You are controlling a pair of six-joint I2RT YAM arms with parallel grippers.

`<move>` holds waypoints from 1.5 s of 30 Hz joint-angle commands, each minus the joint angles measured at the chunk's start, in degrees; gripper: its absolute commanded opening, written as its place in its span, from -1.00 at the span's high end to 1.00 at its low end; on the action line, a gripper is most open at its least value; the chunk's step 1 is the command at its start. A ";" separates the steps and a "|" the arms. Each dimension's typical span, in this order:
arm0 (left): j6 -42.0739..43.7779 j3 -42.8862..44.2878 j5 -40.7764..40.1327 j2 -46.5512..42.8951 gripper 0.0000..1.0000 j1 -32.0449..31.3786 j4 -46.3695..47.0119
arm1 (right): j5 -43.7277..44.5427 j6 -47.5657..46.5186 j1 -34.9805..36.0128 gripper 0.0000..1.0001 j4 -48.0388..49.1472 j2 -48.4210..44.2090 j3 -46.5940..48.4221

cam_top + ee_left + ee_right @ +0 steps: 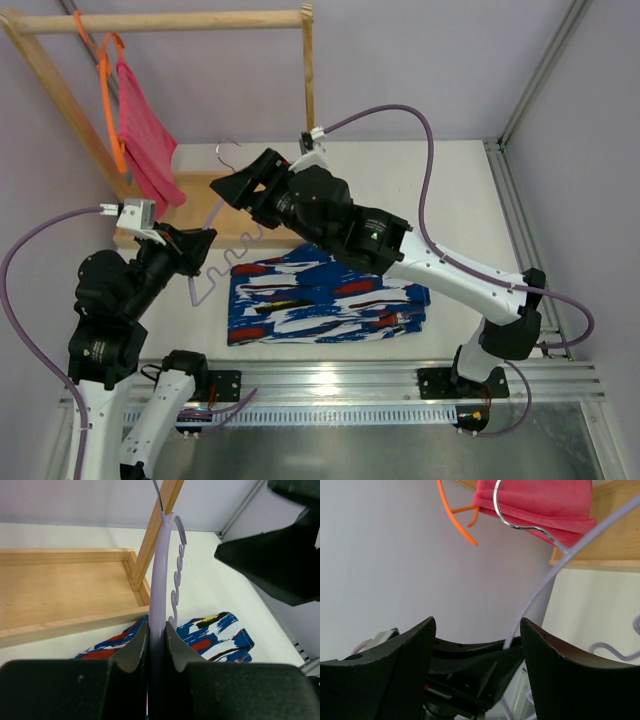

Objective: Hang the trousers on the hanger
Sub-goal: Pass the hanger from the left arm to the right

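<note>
As left pincer point(157, 628) clamps, hanger point(156, 580) points away

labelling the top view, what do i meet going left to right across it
orange hanger → pink cloth → left gripper → trousers → right arm's base

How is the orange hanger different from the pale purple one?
The orange hanger hangs on the wooden rail; the pale purple hanger is pinched in the left gripper. The orange hanger carries a pink cloth; the pale purple hanger is bare. Both are thin hangers.
</note>
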 commanded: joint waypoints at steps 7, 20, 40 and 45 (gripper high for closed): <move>-1.91 -0.30 1.97 -0.33 0.99 0.01 7.06 | 3.41 2.33 -0.49 -0.43 -9.10 8.54 13.01; -3.13 -0.65 5.03 -0.24 0.99 0.01 9.51 | 5.01 4.27 -0.84 -0.32 -4.72 9.24 9.50; -15.96 -4.34 20.24 1.34 -0.18 0.01 22.86 | -13.96 -6.01 -3.65 0.92 17.27 -22.63 -40.45; -16.68 -4.52 17.62 4.93 -0.26 0.01 19.12 | -20.21 -12.59 -4.70 0.92 17.26 -38.70 -55.60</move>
